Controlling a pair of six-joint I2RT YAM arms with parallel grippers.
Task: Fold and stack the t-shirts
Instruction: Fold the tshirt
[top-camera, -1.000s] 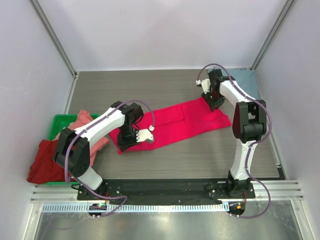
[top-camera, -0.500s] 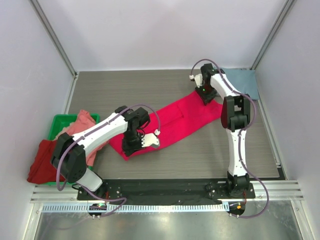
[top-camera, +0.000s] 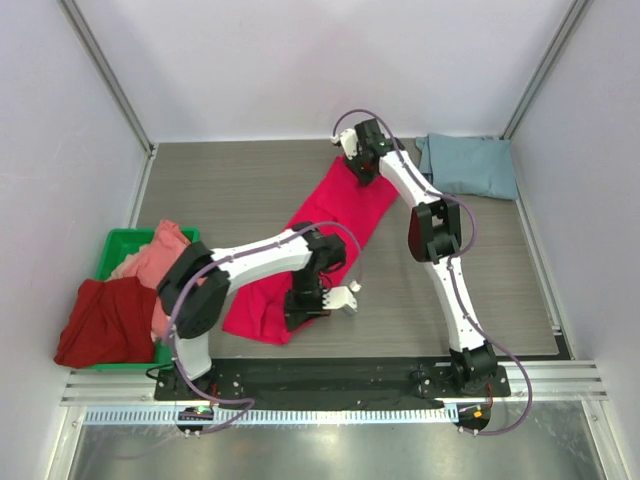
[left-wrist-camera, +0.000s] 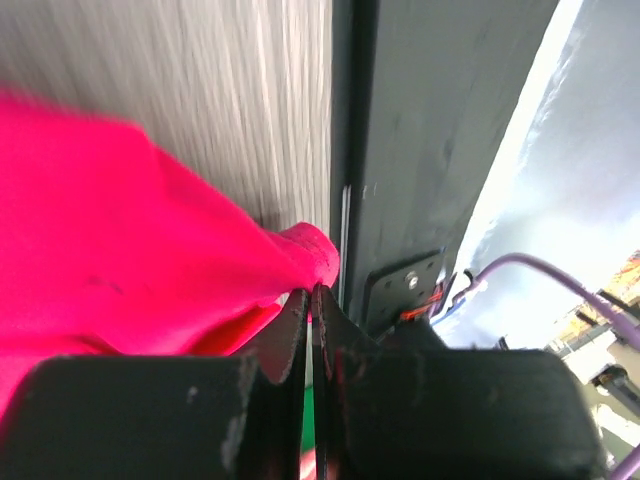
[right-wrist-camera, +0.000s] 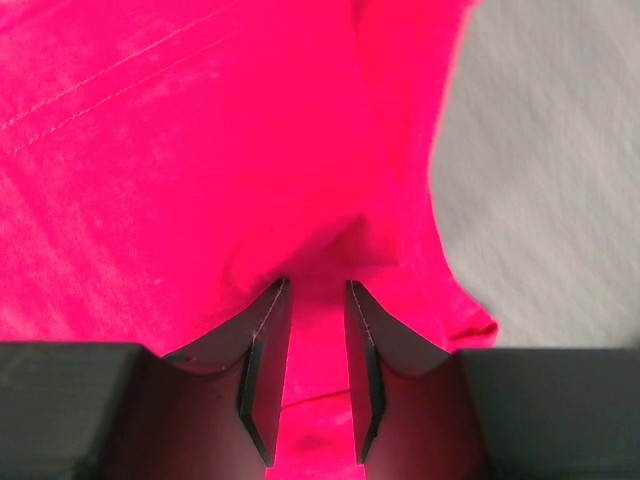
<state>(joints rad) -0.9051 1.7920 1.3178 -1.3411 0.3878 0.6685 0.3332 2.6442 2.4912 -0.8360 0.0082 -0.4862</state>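
The left gripper (left-wrist-camera: 310, 292) with tight jaws pinches an end of the crimson-pink t-shirt (top-camera: 335, 205) and the right gripper with jaws a little apart presses on the other end, so only the blue-grey t-shirt (top-camera: 470, 165) looks folded, and the salmon t-shirt (top-camera: 160, 255) and dark red t-shirt (top-camera: 105, 325) wait unfolded.

Lab test cell: white panels (top-camera: 320, 60), aluminium rails (top-camera: 106, 72).

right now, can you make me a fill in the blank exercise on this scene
The left gripper pinches and the right gripper presses on the same t-shirt, coloured ___.
The blue-grey t-shirt lies at the far ___ corner of the table.
The salmon pink t-shirt is draped over a bin coloured ___.
Missing words: crimson-pink; right; green.
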